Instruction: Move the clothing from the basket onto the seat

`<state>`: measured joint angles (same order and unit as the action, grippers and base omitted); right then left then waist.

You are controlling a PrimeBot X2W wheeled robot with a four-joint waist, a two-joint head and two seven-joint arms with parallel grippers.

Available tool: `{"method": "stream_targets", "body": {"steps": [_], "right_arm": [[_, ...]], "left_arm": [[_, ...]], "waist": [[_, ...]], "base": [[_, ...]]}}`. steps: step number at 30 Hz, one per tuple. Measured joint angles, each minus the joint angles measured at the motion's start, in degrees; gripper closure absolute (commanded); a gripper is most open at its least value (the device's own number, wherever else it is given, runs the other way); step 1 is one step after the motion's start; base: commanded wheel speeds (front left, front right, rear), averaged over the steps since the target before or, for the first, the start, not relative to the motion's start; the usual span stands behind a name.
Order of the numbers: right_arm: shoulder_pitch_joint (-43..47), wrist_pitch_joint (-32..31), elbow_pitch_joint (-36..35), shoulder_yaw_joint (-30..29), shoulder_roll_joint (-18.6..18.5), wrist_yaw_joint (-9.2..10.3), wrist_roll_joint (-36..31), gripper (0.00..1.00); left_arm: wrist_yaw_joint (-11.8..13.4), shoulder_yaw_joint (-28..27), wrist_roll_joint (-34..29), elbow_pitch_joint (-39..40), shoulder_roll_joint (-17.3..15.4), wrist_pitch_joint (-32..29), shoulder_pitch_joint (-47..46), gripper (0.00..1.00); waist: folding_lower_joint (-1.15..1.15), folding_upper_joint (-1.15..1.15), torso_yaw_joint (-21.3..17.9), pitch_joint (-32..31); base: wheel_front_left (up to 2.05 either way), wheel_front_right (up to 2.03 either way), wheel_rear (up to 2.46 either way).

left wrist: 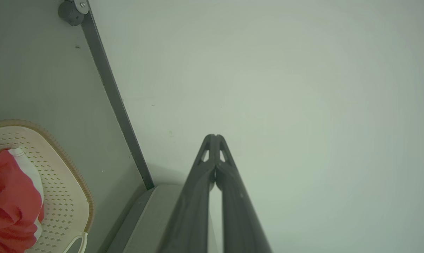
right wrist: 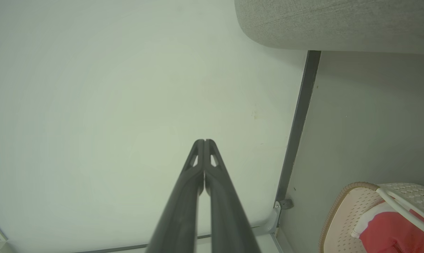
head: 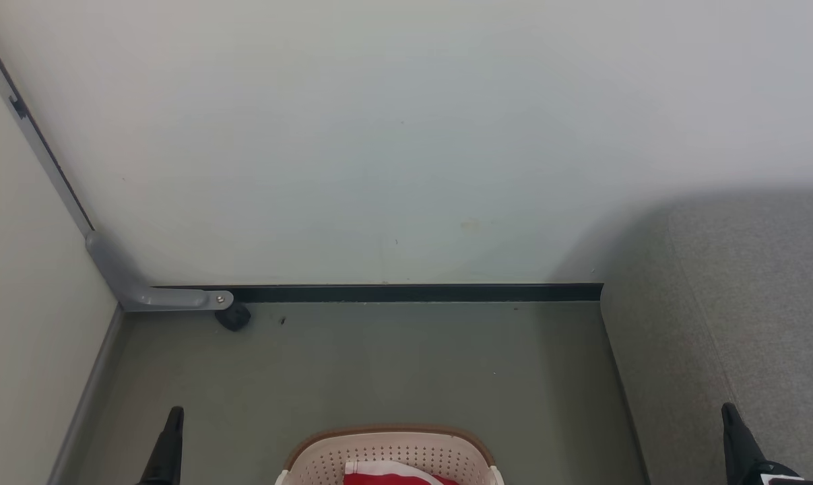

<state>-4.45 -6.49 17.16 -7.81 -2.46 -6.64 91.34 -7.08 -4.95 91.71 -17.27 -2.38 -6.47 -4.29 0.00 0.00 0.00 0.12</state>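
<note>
— Where did the head camera sit?
— High up, looking forward and down at the floor and wall, with the basket at its bottom edge.
— And the wrist cameras?
— Each looked along its own tool, left tool and right tool, towards that wall. All three views shared the basket, the skirting and the sofa.

One basket, one sofa, two pincers

The grey floor carries the basket, the seat alongside.
</note>
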Motion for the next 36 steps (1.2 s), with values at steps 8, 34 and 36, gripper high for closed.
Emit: {"method": "stream_targets", "body": {"steps": [8, 34, 36], "right_arm": [[0.24, 0.01, 0.41, 0.07, 0.1, 0.09, -0.03, 0.0], [2.56, 2.16, -0.29, 1.4, 1.03, 0.14, -0.73, 0.0], [2.52, 2.63, -0.74, 1.58, 0.98, 0.14, -1.25, 0.0]], "left_arm": [[0.03, 0.04, 0.0, -0.51, 0.07, 0.0, 0.18, 0.0], [0.08, 3.21, -0.22, -0.22, 0.63, 3.65, 2.4, 0.0], [0.08, 3.53, -0.45, 0.15, 0.55, 4.12, 2.39, 0.0]], "waist": [[0.0, 0.0, 0.0, 0.0], [0.0, 0.0, -0.1, 0.06], [0.0, 0.0, -0.1, 0.09]], "base": [[0.0, 0.0, 0.0], [0.0, 0.0, 0.0], [0.0, 0.0, 0.0]]}}
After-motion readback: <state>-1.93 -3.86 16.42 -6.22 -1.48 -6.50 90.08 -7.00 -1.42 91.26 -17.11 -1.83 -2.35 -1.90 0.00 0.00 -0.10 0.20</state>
